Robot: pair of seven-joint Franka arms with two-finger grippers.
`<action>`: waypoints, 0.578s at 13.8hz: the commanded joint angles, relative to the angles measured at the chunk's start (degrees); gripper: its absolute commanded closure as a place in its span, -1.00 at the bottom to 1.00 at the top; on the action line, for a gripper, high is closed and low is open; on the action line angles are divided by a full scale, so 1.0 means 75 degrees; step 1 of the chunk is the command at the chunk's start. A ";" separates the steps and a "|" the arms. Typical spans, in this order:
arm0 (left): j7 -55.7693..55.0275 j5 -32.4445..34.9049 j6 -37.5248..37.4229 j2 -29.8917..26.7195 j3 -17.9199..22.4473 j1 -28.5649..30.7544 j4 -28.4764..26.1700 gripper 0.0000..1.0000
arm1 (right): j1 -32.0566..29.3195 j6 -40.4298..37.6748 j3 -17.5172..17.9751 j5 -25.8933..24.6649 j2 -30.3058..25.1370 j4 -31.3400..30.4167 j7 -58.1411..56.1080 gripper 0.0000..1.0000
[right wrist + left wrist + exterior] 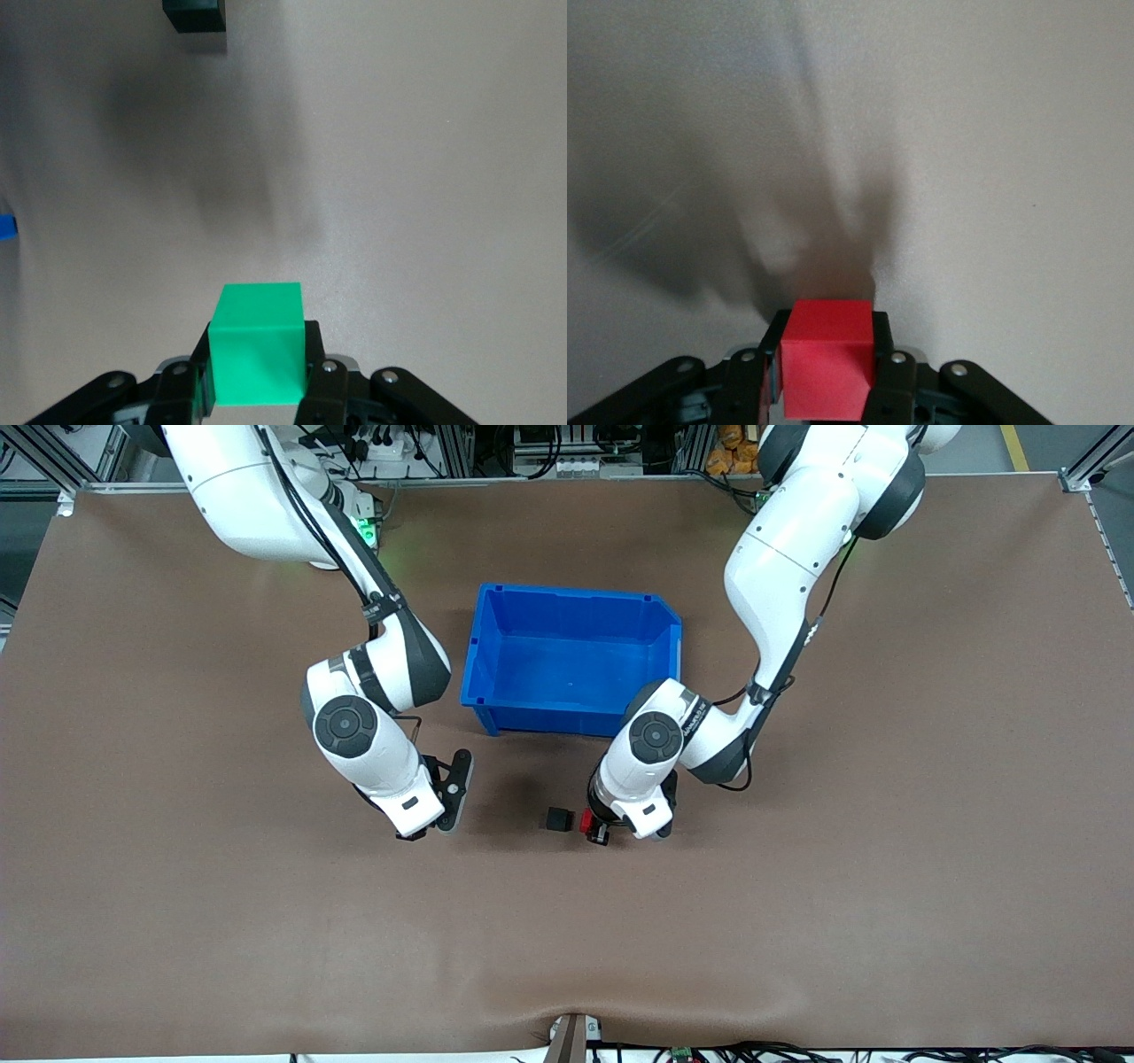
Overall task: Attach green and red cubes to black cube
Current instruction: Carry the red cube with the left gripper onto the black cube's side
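The black cube (557,818) sits on the tabletop (797,921). Just beside it, the left gripper (595,830) has its jaws pinching the red cube (826,369). The right gripper (443,819), over the tabletop toward the right arm's end, pinches the green cube (259,355). Farther off stands the blue bin (496,646).

Left gripper (826,372) and right gripper (257,367), both clamped, the left low, the right raised.

Matt plastic-looking red cube (826,367), green cube (259,354) and black cube (558,818); glossy blue plastic bin (496,651).
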 commanded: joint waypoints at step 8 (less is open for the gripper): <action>0.0043 -0.0272 -0.0133 0.0595 -0.0139 -0.0200 0.0816 1.00 | 0.0150 -0.0077 -0.0056 0.0098 0.0107 0.0199 0.0120 1.00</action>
